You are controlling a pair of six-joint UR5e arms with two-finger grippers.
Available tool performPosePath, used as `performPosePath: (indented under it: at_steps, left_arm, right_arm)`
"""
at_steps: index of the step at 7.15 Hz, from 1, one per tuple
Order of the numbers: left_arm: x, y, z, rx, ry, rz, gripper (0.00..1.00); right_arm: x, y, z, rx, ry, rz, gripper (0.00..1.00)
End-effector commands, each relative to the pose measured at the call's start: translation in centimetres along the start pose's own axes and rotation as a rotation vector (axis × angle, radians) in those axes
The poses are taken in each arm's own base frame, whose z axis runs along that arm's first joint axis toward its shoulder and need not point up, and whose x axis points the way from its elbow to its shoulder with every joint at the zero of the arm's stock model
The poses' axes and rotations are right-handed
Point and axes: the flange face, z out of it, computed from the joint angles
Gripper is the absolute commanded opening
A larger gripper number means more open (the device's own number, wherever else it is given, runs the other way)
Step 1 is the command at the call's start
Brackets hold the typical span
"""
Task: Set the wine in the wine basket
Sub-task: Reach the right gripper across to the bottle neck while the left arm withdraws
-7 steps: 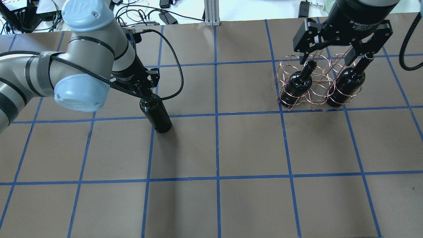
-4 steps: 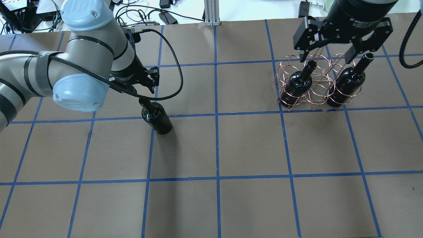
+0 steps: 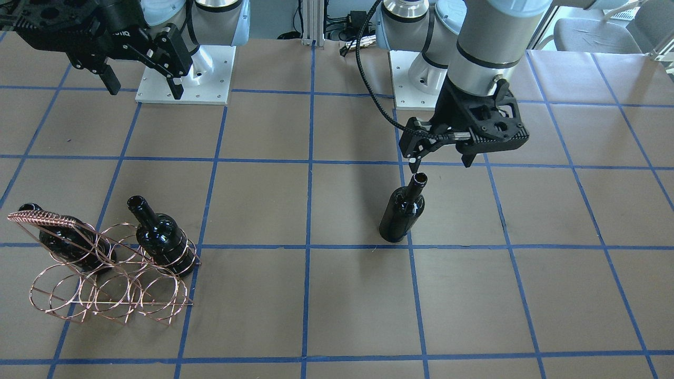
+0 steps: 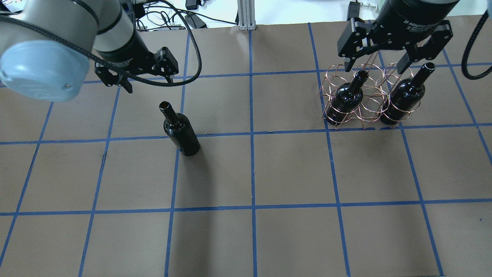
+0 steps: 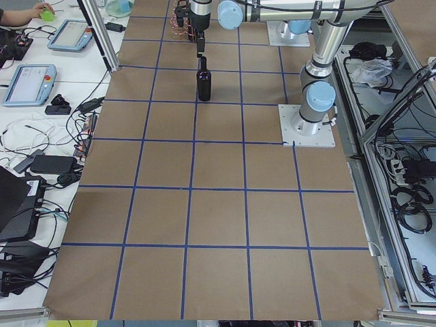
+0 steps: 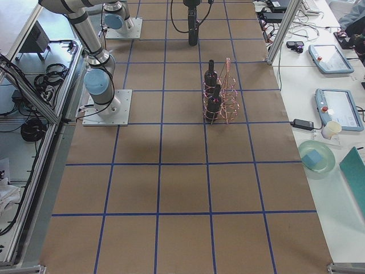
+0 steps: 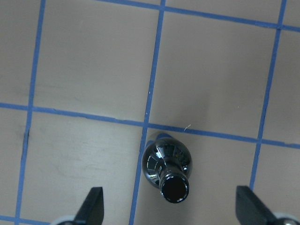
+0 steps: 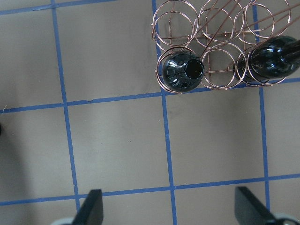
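One black wine bottle (image 4: 180, 130) stands upright by itself on the brown table, left of centre; the front view has this bottle (image 3: 403, 213) near the middle. My left gripper (image 4: 148, 82) hangs open above and behind its mouth, not touching it. The left wrist view looks straight down on the bottle (image 7: 166, 164) between the spread fingers. The copper wire wine basket (image 3: 47, 217) stands at the far right and holds two more bottles (image 4: 346, 98) (image 4: 403, 96). My right gripper (image 4: 373, 68) is open just above the basket, holding nothing.
Blue tape lines divide the table into squares. The arms' white base plates (image 3: 184, 95) sit on the robot's side. Cables and power bricks (image 4: 192, 19) lie past the far edge. Side benches carry tablets (image 6: 336, 108) and a person's hand (image 5: 20, 13).
My left gripper has let go of the lone bottle's neck, opened, and lifted away up and to the left. The bottle stays standing. The right gripper has stayed over the basket.
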Motion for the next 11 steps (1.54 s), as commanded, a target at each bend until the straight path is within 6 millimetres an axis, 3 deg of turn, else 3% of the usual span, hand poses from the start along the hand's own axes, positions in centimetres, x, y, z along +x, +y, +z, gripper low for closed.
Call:
performPosePath:
  at_steps: [1,2,3,6,7,9,11]
  left_arm:
    - [-4.3,-2.2,-4.1,0.030,-0.010,0.007,1.00]
    - [-8.3,-3.5,-4.0,0.030,-0.006,-0.013,1.00]
    - [-10.5,-4.1,-3.8,0.025,0.028,-0.014,1.00]
    - [-17.3,-5.1,-2.6,0.006,0.008,0.028,1.00]
    - [-18.7,-5.1,-2.3,-0.012,0.007,0.049,1.00]
    - [-18.9,-4.8,-1.9,-0.038,0.010,0.047,1.00]
    - [-18.6,-4.2,-1.5,-0.083,0.026,0.045,1.00]
  right_arm:
    - [-3.9,-1.0,0.3,-0.001,-0.009,0.047,1.00]
    - [-7.3,-1.8,0.4,0.007,-0.014,0.075,1.00]
    - [-10.4,-2.1,0.8,0.014,-0.015,0.092,1.00]
    - [-19.2,-0.1,3.9,0.046,-0.015,0.153,1.00]
    - [-22.9,0.5,5.4,0.054,-0.015,0.156,1.00]
    - [-29.9,-0.4,7.9,0.091,-0.022,0.125,1.00]
    - [-36.3,1.4,13.0,0.109,-0.049,0.020,1.00]
